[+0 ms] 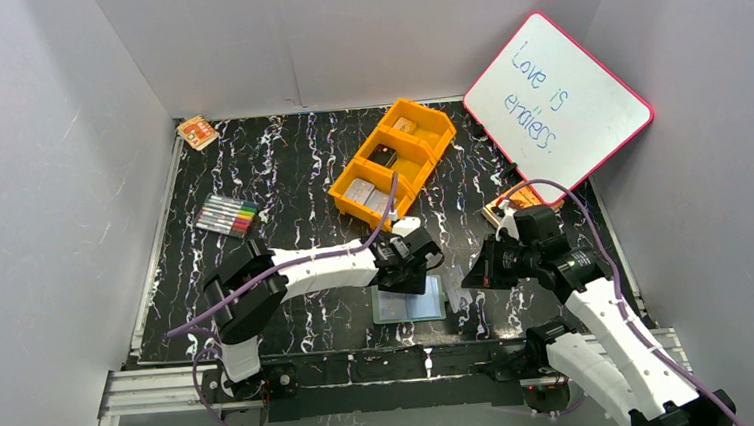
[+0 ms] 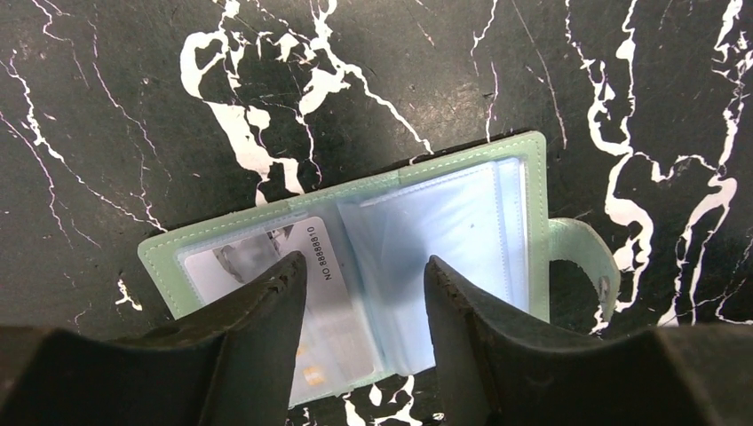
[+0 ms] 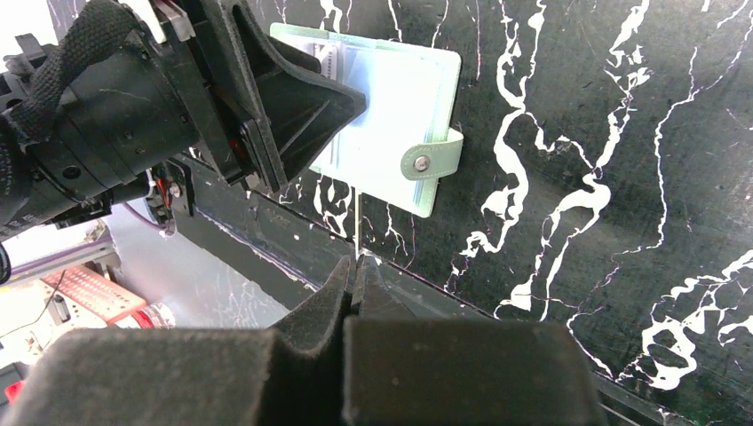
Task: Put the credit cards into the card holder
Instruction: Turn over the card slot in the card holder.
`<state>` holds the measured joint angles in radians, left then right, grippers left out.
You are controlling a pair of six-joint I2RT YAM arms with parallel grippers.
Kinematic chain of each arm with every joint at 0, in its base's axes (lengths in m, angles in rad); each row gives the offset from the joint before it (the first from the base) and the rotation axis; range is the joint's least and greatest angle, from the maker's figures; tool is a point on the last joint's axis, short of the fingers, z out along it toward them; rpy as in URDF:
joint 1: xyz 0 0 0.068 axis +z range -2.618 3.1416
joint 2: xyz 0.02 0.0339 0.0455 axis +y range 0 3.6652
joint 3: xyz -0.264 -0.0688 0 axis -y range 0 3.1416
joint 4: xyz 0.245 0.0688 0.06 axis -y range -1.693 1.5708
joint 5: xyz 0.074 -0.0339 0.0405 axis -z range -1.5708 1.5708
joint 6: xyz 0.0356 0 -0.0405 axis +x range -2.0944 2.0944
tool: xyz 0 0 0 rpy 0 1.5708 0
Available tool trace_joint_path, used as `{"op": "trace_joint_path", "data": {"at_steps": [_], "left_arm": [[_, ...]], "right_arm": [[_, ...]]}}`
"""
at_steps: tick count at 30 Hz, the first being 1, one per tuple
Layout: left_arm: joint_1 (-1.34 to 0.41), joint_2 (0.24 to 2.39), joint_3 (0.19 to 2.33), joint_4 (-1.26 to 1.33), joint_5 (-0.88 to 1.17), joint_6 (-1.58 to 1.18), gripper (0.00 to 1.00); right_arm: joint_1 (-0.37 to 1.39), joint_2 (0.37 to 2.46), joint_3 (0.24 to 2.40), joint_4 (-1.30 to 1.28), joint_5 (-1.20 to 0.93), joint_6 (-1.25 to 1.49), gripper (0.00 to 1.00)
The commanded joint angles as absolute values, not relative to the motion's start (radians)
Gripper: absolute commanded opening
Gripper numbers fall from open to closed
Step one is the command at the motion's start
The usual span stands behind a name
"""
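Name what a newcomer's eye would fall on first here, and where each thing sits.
The pink-framed whiteboard reading "Love is endless" leans at the far right, with the orange tray on the black marbled table at its left. At the near edge the card holder lies open under the left gripper, its jaws apart, while the right gripper pinches a thin card edge-on.

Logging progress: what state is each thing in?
Card holder: open flat, snap tab undone.
Pocketed card: tucked in a clear pocket.
Left pincer: open, over the holder.
Right pincer: shut on a thin card, edge-on.
Orange tray: cards in its compartments.
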<state>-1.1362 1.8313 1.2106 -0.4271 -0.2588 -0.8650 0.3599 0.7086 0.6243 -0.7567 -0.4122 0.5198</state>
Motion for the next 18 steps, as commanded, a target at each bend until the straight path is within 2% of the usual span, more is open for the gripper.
{"op": "trace_joint_path", "data": {"at_steps": [1, 6, 18], "left_arm": [[-1.140, 1.844, 1.196, -0.455, -0.294, -0.868, 0.46], [-1.140, 1.846, 1.177, -0.462, -0.305, -0.864, 0.31], [-1.140, 1.836, 1.146, -0.468, -0.319, -0.873, 0.06]], "right_arm": [[0.357, 0.707, 0.622, -0.717, -0.443, 0.504, 0.00], [0.357, 0.715, 0.619, -0.710, -0.445, 0.504, 0.00], [0.357, 0.732, 0.590, -0.688, -0.483, 0.505, 0.00]]}}
